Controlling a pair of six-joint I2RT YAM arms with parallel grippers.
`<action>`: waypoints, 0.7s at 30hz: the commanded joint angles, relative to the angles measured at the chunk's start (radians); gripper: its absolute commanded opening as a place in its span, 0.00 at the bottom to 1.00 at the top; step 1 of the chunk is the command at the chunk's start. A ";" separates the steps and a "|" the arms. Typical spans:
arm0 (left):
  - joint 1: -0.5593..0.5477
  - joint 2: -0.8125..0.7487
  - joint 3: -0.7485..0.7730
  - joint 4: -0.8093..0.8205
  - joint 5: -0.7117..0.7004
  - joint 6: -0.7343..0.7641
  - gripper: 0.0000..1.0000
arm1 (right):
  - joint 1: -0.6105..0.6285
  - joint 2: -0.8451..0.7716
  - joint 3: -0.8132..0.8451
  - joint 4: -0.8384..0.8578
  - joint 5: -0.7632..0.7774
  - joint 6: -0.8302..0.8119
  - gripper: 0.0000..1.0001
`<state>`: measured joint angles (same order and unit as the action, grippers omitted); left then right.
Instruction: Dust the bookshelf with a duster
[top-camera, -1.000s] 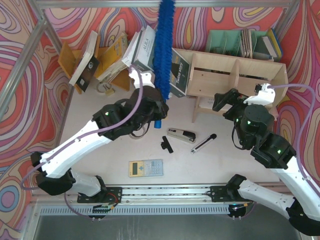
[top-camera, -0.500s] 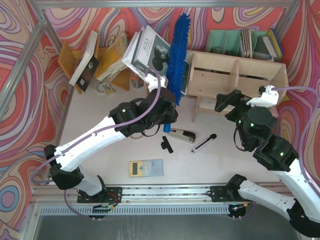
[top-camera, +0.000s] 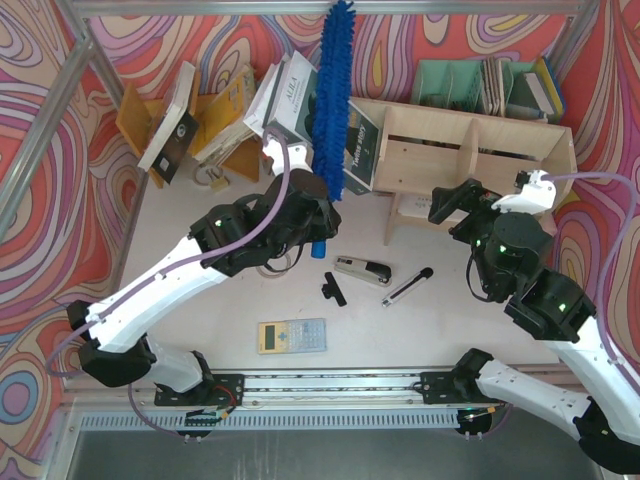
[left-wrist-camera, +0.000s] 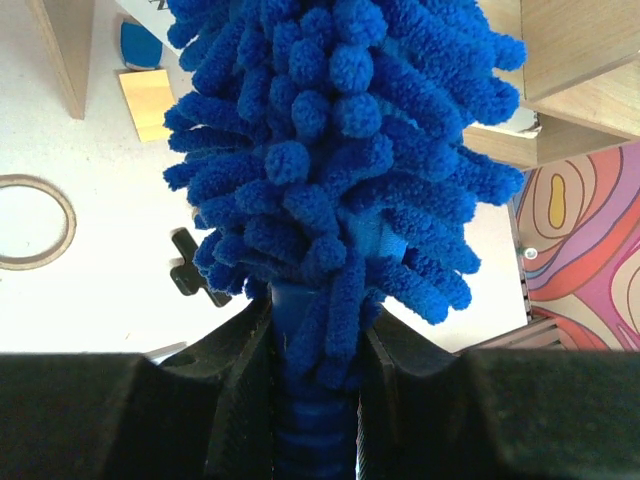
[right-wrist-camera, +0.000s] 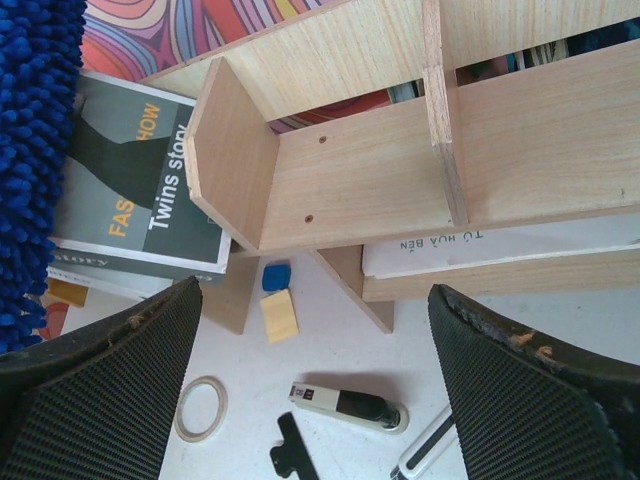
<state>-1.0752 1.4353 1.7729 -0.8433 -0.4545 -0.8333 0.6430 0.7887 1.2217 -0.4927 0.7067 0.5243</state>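
Observation:
The blue fluffy duster (top-camera: 331, 95) stands raised in my left gripper (top-camera: 318, 232), which is shut on its short blue handle (left-wrist-camera: 312, 400). Its head points toward the back wall and lies over the books left of the pale plywood bookshelf (top-camera: 470, 150). The duster fills the left wrist view (left-wrist-camera: 330, 150) and shows at the left edge of the right wrist view (right-wrist-camera: 35, 150). My right gripper (top-camera: 452, 200) is open and empty, in front of the bookshelf's left compartment (right-wrist-camera: 330, 170).
A stapler (top-camera: 362, 270), black clip (top-camera: 333, 288), utility knife and calculator (top-camera: 291, 335) lie on the table. Books (top-camera: 290, 100) lean at the back; an orange rack (top-camera: 170, 115) stands left, a green organiser (top-camera: 480, 88) behind the shelf. Tape ring (right-wrist-camera: 200, 408) lies on the open table, sticky pads (right-wrist-camera: 278, 314) by the shelf's left legs.
My left arm has swung the duster back to the left, away from the bookshelf's left end, and more upright. My right arm has barely moved.

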 joint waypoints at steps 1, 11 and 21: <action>0.012 -0.001 -0.024 0.018 -0.021 -0.003 0.00 | 0.001 0.002 0.002 -0.010 0.016 0.008 0.84; 0.012 0.084 -0.036 0.066 0.161 -0.024 0.00 | 0.001 0.004 -0.003 -0.008 0.020 0.011 0.84; 0.012 0.109 -0.009 0.075 0.187 -0.004 0.00 | 0.002 -0.006 -0.014 -0.015 0.024 0.019 0.84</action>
<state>-1.0706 1.5646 1.7515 -0.7906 -0.2684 -0.8421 0.6430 0.7933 1.2213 -0.4927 0.7071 0.5289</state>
